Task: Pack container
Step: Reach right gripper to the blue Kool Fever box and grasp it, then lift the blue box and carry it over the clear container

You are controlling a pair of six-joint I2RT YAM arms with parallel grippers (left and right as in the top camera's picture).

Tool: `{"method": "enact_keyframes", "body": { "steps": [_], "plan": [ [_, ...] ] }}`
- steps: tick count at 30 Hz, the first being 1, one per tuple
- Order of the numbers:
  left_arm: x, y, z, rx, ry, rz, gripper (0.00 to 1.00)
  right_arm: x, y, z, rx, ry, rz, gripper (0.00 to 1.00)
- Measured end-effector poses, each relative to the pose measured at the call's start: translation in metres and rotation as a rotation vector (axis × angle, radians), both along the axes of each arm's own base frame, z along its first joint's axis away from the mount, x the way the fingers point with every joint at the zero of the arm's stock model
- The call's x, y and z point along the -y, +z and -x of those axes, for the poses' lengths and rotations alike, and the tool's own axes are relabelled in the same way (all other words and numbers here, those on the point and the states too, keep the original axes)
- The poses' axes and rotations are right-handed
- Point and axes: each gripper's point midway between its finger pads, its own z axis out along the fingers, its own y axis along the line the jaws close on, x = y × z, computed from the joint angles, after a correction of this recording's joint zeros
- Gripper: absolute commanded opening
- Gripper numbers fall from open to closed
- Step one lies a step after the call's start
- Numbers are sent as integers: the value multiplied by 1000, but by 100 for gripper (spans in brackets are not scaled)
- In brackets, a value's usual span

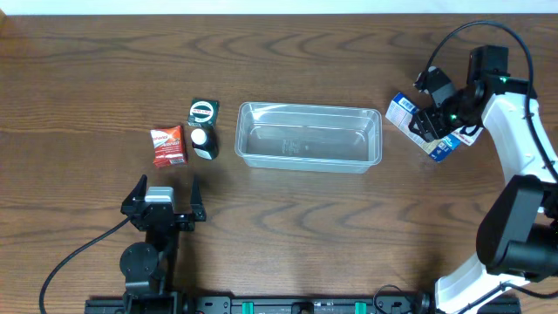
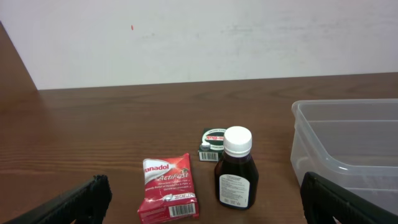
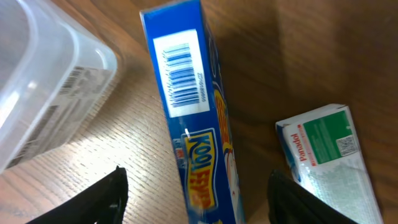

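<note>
The container (image 1: pixel 309 135), a clear shallow tub, sits at the table's middle with nothing in it; its corner (image 3: pixel 43 81) shows in the right wrist view. My right gripper (image 1: pixel 433 119) hovers to its right, straddling a blue Kool Fever box (image 3: pixel 193 112) that stands on edge. Both fingers (image 3: pixel 106 196) are off the box, but the gripper (image 3: pixel 199 199) is closing. My left gripper (image 1: pixel 164 202) stays open near the front edge, with a red Panadol pack (image 2: pixel 168 186) and a dark bottle with a white cap (image 2: pixel 236 168) ahead of it.
A small green box (image 2: pixel 214 143) lies behind the bottle. A white and green Panadol box (image 3: pixel 329 149) rests just right of the blue box. The container's wall (image 2: pixel 348 143) rises at the right of the left wrist view.
</note>
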Motion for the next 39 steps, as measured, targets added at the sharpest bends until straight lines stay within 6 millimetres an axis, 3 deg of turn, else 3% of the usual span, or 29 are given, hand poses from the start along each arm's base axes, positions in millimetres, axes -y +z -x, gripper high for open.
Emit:
{"method": "enact_keyframes", "body": {
  "steps": [16, 17, 23, 24, 35, 39],
  "plan": [
    [0, 0, 0, 0, 0, 0, 98, 9, -7, -3, -3, -9, 50, 49],
    [0, 0, 0, 0, 0, 0, 98, 9, -7, -3, -2, -9, 52, 46],
    [0, 0, 0, 0, 0, 0, 98, 10, -8, -5, -1, -13, 55, 4],
    [0, 0, 0, 0, 0, 0, 98, 11, -8, -4, -4, -20, 56, 1],
    [0, 0, 0, 0, 0, 0, 98, 10, -7, 0, -34, -71, 42, 1],
    [0, 0, 0, 0, 0, 0, 98, 9, 5, 7, -43, -76, 39, 1]
  ]
}}
